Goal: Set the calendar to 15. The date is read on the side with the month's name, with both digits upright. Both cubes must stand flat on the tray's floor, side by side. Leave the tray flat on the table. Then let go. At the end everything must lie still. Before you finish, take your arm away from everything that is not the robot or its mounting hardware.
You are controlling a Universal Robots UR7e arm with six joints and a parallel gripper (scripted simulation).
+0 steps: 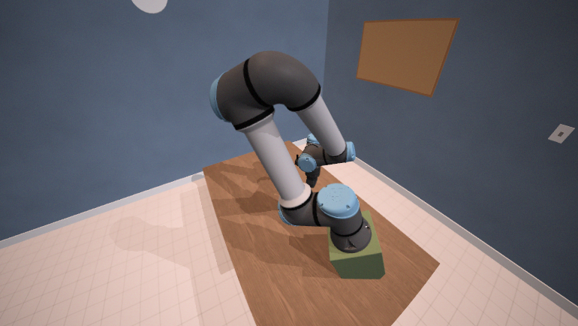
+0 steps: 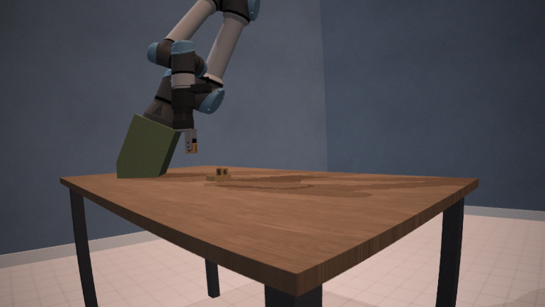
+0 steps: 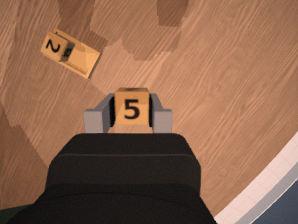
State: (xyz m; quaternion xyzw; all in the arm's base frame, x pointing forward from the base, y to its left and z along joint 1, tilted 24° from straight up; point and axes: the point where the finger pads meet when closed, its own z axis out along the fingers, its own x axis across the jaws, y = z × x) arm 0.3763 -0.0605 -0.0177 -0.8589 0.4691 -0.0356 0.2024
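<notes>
The jaws pinch a wooden digit cube [image 3: 131,108] with its 5 face toward the wrist camera, high over the tabletop [image 2: 267,213]. The calendar tray [image 3: 75,55], holding the other cube, lies at ten o'clock below. Carrying is underway; next comes lowering it beside that cube, digit upright.

Wooden table [image 2: 267,228]: tray [image 2: 218,177], green pedestal [image 2: 141,152].

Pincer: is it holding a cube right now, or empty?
Holding. In the wrist view the pincer is shut on the cube showing 5, lifted above the table; the tray lies apart.
</notes>
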